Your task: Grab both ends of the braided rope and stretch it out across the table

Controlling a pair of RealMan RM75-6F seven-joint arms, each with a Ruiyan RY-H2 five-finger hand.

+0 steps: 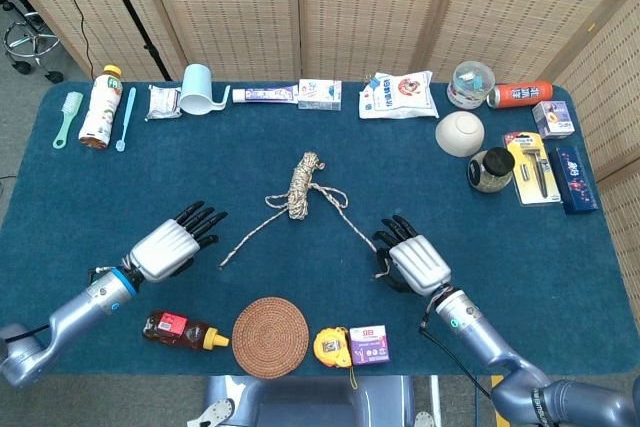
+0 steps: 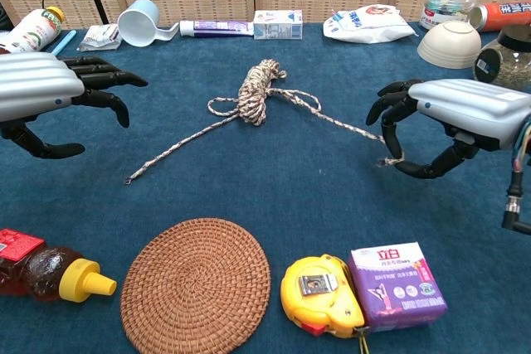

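Observation:
The braided rope lies mid-table as a coiled bundle (image 1: pixel 303 184) (image 2: pixel 257 90) with two loose tails. Its left tail ends free on the blue cloth (image 1: pixel 222 265) (image 2: pixel 129 180). The right tail runs to my right hand (image 1: pixel 412 262) (image 2: pixel 448 118), whose curled fingers and thumb pinch the rope's end (image 2: pixel 387 159). My left hand (image 1: pixel 170 245) (image 2: pixel 50 93) hovers open with fingers spread, a short way left of the free left end and not touching it.
A woven coaster (image 1: pixel 270 336), a honey bottle (image 1: pixel 180 330), a yellow tape measure (image 1: pixel 332 346) and a purple box (image 1: pixel 368 344) line the front edge. A cup (image 1: pixel 198 88), toothpaste, packets, a bowl (image 1: pixel 459 132) and jars stand along the back and right.

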